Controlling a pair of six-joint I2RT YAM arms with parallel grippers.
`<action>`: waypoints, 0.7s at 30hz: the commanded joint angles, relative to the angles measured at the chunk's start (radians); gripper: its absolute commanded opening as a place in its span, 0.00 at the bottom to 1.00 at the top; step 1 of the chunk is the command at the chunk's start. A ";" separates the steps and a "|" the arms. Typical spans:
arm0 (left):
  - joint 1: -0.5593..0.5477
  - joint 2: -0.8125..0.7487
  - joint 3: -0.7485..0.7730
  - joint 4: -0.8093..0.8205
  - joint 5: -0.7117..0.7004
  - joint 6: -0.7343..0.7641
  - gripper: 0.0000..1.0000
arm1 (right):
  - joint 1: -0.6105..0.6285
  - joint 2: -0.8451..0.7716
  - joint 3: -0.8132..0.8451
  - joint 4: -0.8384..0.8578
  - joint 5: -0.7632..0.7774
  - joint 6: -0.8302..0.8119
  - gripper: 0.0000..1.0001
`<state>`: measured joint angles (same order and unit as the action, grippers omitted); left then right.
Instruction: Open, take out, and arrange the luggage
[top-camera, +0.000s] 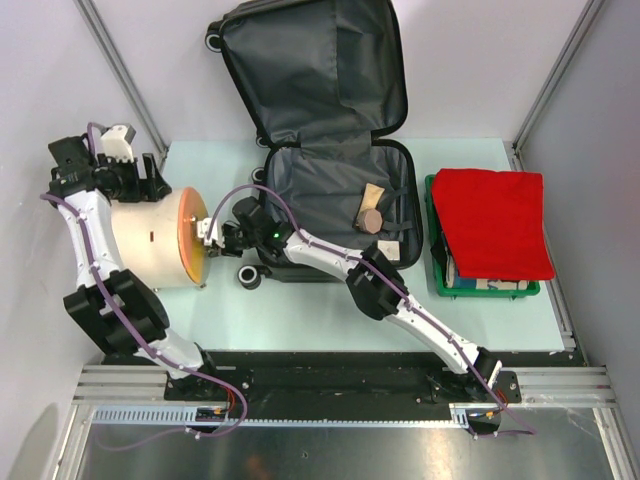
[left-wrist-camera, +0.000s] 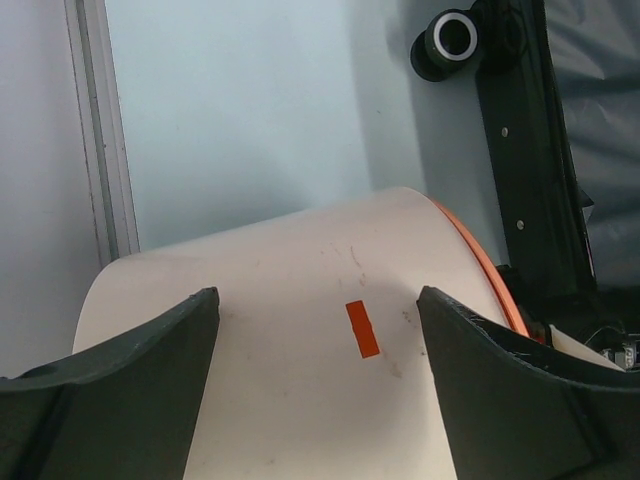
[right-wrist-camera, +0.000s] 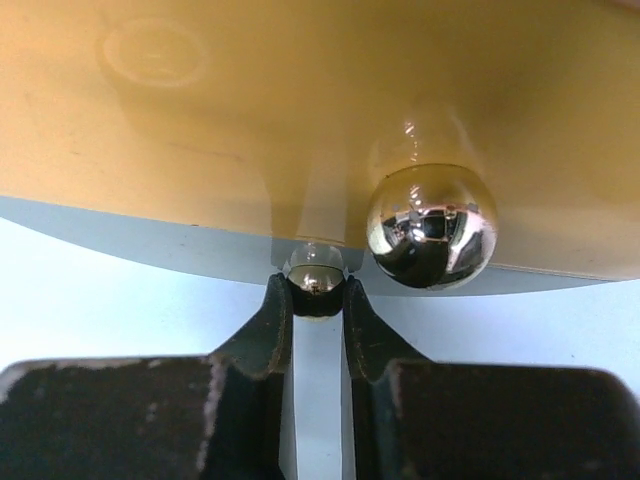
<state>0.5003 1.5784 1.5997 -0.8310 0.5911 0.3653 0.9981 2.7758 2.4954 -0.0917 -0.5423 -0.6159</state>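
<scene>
Luggage (top-camera: 320, 140) — one; chrome balls (right-wrist-camera: 430, 225) — two

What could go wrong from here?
1. The right gripper pinches the small chrome ball on the orange face of the cylinder with fingertips only; smooth and round, it may slip out.
2. The cylinder lies on its side and the left gripper is open above it, so a pull could roll it.
3. The larger chrome ball sits close beside the fingers and could snag.

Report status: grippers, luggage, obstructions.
Left gripper open over beige cylinder. Right gripper shut on small chrome knob on orange face. Luggage open, wooden pieces inside. Right arm crosses its near edge.
</scene>
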 joint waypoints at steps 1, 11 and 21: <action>-0.016 0.026 -0.047 -0.261 -0.045 0.029 0.85 | 0.008 -0.001 -0.001 -0.048 0.108 -0.042 0.04; -0.013 0.072 -0.007 -0.244 -0.077 0.006 0.84 | -0.007 -0.242 -0.314 -0.042 0.208 -0.205 0.00; -0.014 0.088 0.008 -0.232 -0.112 -0.009 0.83 | -0.045 -0.318 -0.360 -0.200 0.222 -0.280 0.01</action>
<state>0.4843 1.6234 1.6291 -0.8619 0.5865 0.3416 1.0130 2.5393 2.1654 -0.1478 -0.3954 -0.8211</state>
